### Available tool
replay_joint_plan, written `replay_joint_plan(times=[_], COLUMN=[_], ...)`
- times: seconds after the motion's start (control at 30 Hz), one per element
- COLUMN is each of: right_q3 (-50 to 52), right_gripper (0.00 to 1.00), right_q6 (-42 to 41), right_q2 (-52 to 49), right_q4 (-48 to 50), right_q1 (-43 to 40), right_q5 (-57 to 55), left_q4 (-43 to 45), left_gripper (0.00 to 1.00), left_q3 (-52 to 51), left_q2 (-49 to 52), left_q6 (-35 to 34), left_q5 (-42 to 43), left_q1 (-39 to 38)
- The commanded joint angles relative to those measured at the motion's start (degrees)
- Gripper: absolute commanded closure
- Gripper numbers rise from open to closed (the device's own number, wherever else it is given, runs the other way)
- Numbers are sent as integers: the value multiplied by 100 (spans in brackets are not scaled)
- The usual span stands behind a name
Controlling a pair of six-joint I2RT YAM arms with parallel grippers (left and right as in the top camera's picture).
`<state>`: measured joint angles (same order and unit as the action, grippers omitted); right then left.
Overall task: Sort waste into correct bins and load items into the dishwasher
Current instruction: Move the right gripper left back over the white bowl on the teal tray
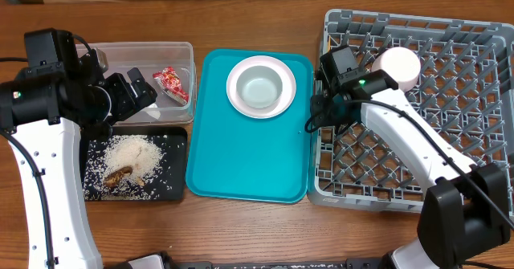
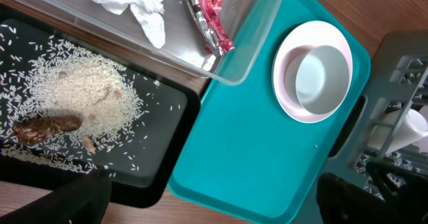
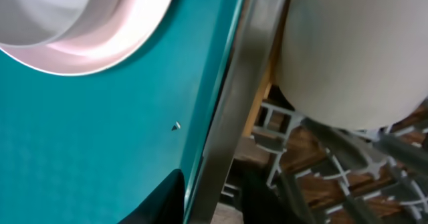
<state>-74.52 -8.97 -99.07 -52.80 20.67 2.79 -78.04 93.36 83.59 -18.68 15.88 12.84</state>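
Observation:
A white bowl (image 1: 261, 88) sits on a pink plate (image 1: 234, 84) at the far end of the teal tray (image 1: 249, 156). A white cup (image 1: 399, 67) lies in the grey dish rack (image 1: 482, 28). My right gripper (image 1: 316, 118) hovers over the rack's left rim beside the cup. In the right wrist view its fingers (image 3: 214, 190) straddle the rack wall (image 3: 247, 83), closing on it, with the cup (image 3: 348, 50) just ahead. My left gripper (image 1: 140, 88) is over the clear bin's near edge. It is wide open and empty in the left wrist view (image 2: 210, 180).
The clear bin (image 1: 136, 48) holds a red wrapper (image 2: 210, 17) and a crumpled tissue (image 2: 137, 3). The black tray (image 1: 177, 181) holds scattered rice (image 1: 132, 152) and a brown food piece (image 2: 47, 127). Bare wood lies along the table's front edge.

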Motion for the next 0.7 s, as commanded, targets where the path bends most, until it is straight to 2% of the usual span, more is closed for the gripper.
replay_joint_plan(times=[0.0,0.1,0.2,0.67], right_q3=[160,170,170,149], right_gripper=[73,83,87,86], right_q6=[-4,-2,0,17], right_q2=[-22,-22,-22,-15], right_q4=[-20,-101,-177,-284], right_q1=[-11,-11,-17,-15], right_q5=[74,72,7,-162], left_q4=[7,7,7,7], left_gripper=[0,0,0,0], left_q3=[55,55,55,55], left_q2=[-35,-35,-35,-35], left_q6=[-17,-17,-17,-17], left_q5=[44,44,44,44], left_q1=[-15,-15,-15,-15])
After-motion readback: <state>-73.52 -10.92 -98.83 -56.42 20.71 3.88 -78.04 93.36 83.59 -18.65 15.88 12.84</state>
